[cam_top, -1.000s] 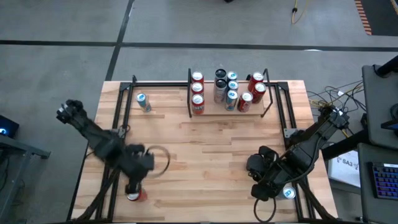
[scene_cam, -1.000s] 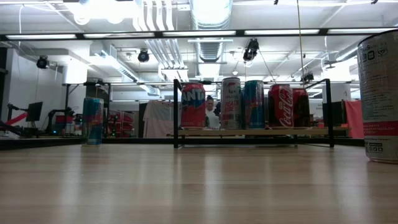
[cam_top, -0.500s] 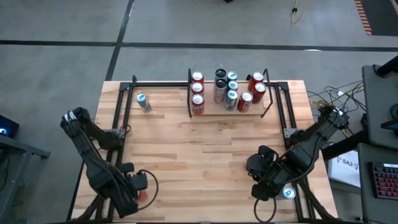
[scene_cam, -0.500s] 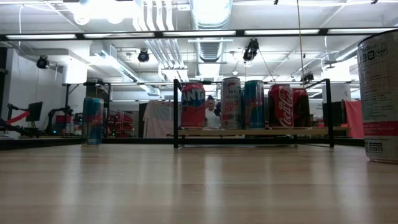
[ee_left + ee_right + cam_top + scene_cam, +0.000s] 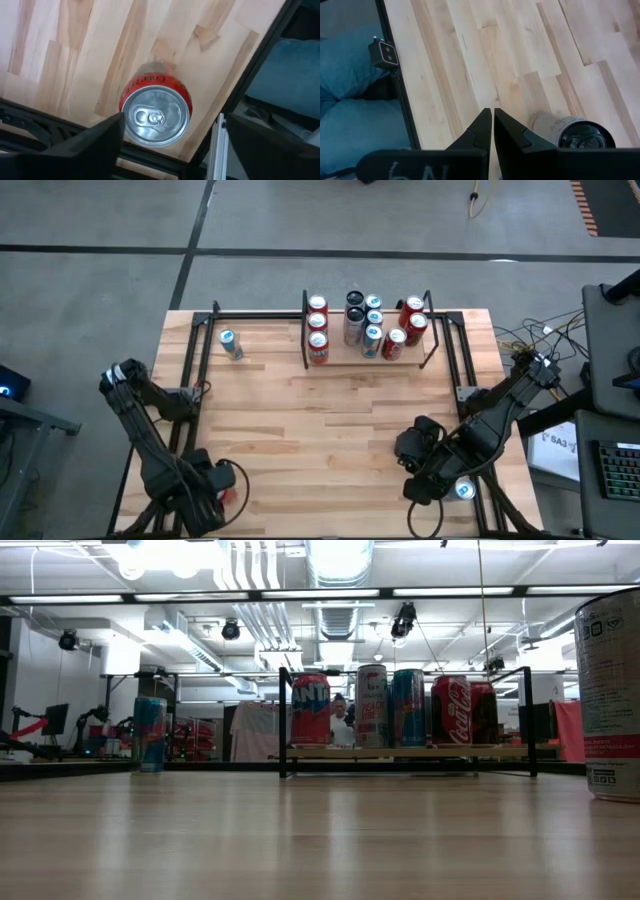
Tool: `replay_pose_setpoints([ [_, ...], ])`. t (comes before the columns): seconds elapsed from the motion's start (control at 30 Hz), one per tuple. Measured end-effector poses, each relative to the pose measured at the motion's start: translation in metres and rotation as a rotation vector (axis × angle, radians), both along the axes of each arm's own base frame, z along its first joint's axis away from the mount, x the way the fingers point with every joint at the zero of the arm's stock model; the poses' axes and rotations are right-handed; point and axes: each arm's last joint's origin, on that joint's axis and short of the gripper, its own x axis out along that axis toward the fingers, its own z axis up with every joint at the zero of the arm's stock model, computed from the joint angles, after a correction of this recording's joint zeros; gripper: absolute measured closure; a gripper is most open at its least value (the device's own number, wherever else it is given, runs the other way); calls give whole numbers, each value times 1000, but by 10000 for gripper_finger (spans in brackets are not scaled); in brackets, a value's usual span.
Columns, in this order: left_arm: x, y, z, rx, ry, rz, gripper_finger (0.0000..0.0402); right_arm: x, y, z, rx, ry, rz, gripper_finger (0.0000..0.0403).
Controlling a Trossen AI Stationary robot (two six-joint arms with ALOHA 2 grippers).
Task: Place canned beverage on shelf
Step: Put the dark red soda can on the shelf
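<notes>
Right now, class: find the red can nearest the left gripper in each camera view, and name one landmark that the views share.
High view: red can at the table's near-left corner, mostly hidden under the left gripper.
Low view: not in it.
Left wrist view: centre of the picture, seen top-down, between the open fingers.
Right wrist view: not in it; the can there is a dark-topped can.
Shared landmark: the butcher-block tabletop.

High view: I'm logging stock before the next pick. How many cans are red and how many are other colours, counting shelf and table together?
Red cans: 7 (6 on the shelf, 1 off it)
Cans of other colours: 7 (5 on the shelf, 2 off it)
Total: 14
</notes>
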Motion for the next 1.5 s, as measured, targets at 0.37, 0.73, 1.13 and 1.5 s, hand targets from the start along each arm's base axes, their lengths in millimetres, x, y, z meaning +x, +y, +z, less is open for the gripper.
replay_pose_setpoints([
  [0.37,0,-1,-16,109,114,64,28,0,1,0,11,-2,-1,394],
  [0.73,-1,1,-19,142,113,98,31,1,1,0,18,-5,-8,394],
  [1.13,-2,-1,-43,118,100,97,31,1,1,1,19,-7,-8,394],
  [1.5,-4,-2,-62,91,104,82,81,1,1,1,14,-11,-11,394],
])
